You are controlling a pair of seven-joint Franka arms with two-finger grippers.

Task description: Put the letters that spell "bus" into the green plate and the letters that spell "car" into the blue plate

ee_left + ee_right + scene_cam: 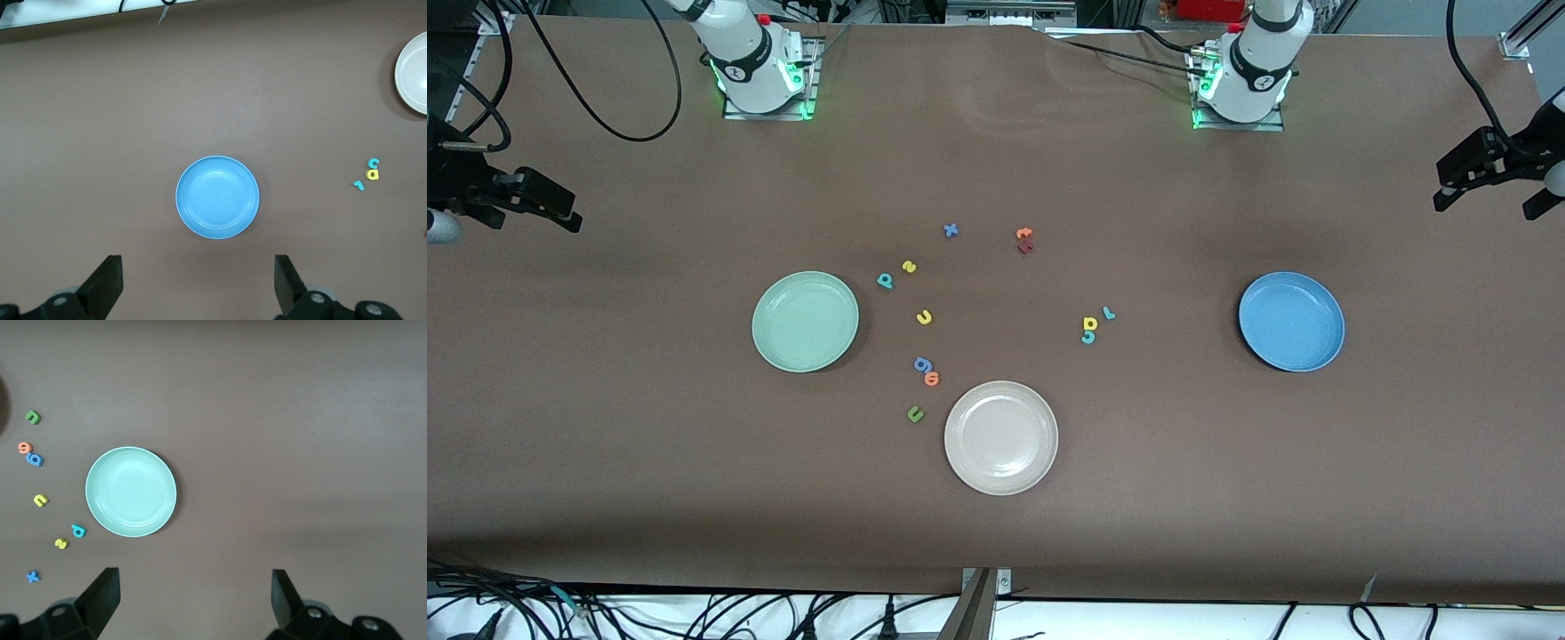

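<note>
Brown table (996, 533) has all three plates bare, because the left gripper (199, 283) and right gripper (193, 600) wait up high, jaws wide, holding nothing, with letters loose.

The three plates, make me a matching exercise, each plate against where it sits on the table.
Column one:
1. green plate
2. blue plate
3. beige plate

Column two:
A. nearest the front camera, beside the green u
B. toward the left arm's end of the table
C. toward the right arm's end, beside the teal b

Pairs: 1-C, 2-B, 3-A
</note>
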